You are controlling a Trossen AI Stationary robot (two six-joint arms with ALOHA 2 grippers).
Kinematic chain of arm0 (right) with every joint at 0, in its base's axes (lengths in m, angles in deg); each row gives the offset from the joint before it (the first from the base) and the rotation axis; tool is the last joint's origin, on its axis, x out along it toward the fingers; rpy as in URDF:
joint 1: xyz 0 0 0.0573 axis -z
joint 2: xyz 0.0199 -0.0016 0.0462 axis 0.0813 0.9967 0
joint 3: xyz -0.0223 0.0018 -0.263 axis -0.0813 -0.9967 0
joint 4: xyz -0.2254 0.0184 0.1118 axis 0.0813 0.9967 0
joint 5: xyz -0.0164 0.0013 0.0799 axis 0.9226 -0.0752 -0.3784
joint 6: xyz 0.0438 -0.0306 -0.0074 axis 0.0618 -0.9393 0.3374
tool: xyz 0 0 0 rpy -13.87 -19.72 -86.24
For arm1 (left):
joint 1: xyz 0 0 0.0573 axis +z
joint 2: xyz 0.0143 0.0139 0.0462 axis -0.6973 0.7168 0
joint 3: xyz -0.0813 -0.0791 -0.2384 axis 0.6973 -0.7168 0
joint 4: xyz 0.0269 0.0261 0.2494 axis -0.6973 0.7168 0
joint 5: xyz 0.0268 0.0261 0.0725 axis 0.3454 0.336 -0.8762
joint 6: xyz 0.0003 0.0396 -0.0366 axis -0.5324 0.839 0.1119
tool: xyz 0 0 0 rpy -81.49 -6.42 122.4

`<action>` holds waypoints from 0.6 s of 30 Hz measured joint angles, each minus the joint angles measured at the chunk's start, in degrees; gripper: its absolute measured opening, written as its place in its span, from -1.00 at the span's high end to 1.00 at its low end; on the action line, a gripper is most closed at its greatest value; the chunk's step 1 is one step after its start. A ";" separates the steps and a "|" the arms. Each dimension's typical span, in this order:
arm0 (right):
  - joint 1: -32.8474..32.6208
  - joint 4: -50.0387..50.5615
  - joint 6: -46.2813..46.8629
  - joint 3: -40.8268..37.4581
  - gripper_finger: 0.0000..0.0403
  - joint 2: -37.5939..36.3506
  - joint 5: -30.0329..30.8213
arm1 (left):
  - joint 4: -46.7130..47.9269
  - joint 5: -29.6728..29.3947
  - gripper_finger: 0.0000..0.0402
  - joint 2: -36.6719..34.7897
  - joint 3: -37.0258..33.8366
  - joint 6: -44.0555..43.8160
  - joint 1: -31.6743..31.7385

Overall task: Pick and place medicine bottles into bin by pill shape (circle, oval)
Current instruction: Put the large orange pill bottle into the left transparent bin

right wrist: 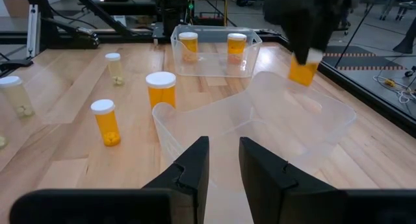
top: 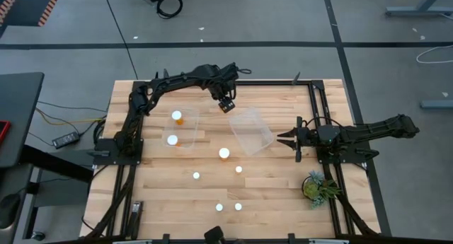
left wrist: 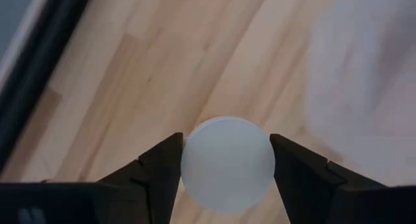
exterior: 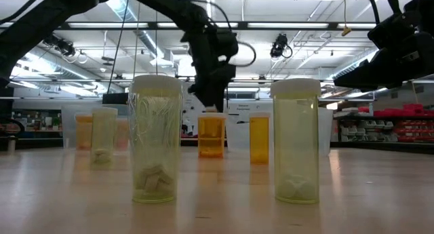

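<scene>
My left gripper (top: 226, 105) is over the far middle of the table, shut on an orange medicine bottle with a white cap (right wrist: 302, 72), just past the far corner of a skewed clear bin (top: 251, 131). A second clear bin (top: 185, 128) holds two orange bottles (top: 177, 117) (top: 172, 139). Several bottles stand on their bases on the table: a wide-capped orange one (top: 224, 153), two small ones (top: 196, 176) (top: 238, 170), and two pale ones near the front edge (top: 219, 207) (top: 238, 206). My right gripper (top: 289, 139) waits at the right, empty, with a narrow gap between its fingers. My left gripper pinches the bottle at its round white cap (left wrist: 195, 160) between its two fingers (left wrist: 162, 167), one on each side. The fingers come from above, pointing down. The bottle hangs upright below them, lifted clear of the table.
A small green plant (top: 316, 187) stands at the right front. Dark arm frames run along the table's left (top: 117, 155) and right (top: 333, 159) sides. The skewed bin's near wall (right wrist: 214, 130) stands right before my right gripper (right wrist: 224, 146).
</scene>
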 joint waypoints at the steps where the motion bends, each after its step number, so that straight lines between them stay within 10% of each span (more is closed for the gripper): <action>1: 0.00 0.00 -0.02 0.02 0.54 0.00 0.00 | 0.91 0.00 -0.10 -0.02 1.45 0.02 -0.24; 18: 0.01 0.00 0.00 0.00 0.54 0.00 0.00 | 24.97 0.10 -0.07 0.03 9.61 -1.98 -9.21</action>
